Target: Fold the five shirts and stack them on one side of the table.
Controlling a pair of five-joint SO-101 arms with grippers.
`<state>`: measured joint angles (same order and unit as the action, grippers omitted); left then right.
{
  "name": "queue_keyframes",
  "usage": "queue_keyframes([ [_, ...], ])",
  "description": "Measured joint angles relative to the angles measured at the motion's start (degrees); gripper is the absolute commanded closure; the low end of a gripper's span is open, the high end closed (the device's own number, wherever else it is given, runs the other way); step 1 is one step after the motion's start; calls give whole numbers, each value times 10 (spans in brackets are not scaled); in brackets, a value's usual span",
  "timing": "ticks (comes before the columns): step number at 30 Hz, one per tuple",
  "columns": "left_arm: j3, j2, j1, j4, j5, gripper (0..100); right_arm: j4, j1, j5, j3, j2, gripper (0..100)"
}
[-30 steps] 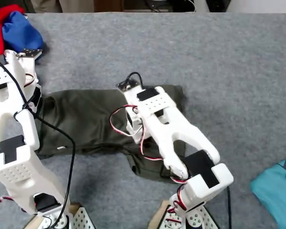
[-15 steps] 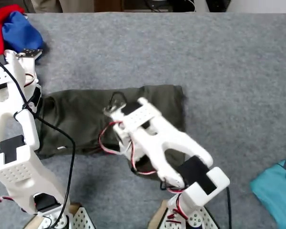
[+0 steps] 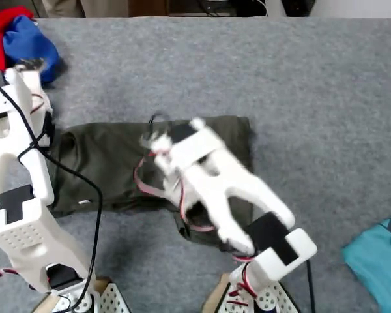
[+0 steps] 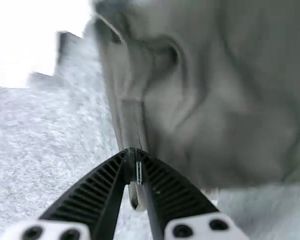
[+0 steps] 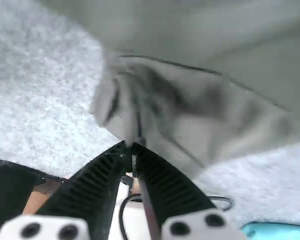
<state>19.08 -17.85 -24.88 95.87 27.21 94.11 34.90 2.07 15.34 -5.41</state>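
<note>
Shifted in last half-second: my right arm (image 3: 212, 179) swung back up over olive shirt (image 3: 111, 163); my left arm (image 3: 16, 163) edged toward far side. Underneath all, grey table (image 3: 313, 98). Olive shirt lies spread at table's middle, near corner bunched under right arm. Teal shirt (image 3: 378, 261) at near right edge; blue shirt (image 3: 26, 42) and red shirt (image 3: 0, 29) heaped at far left corner. My left gripper (image 4: 132, 162) shut but empty above olive shirt's hem. My right gripper (image 5: 130, 150) shut but empty above crumpled fold of same shirt.
</note>
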Motion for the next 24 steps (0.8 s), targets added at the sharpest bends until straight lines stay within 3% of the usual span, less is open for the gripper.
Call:
queue_keyframes([
  [4, 44, 0, 12, -2, -62, 980, 22, -80, -20, -140, 0, 993],
  [8, 57, 0, 44, -12, -93, 980, -36, -121, -26, -202, -25, 993],
  [16, -4, 0, 84, -124, -122, 980, -149, -139, -11, -258, -192, 993],
  [24, -80, -50, 88, -232, -122, 980, -167, -198, -7, -379, -362, 993],
])
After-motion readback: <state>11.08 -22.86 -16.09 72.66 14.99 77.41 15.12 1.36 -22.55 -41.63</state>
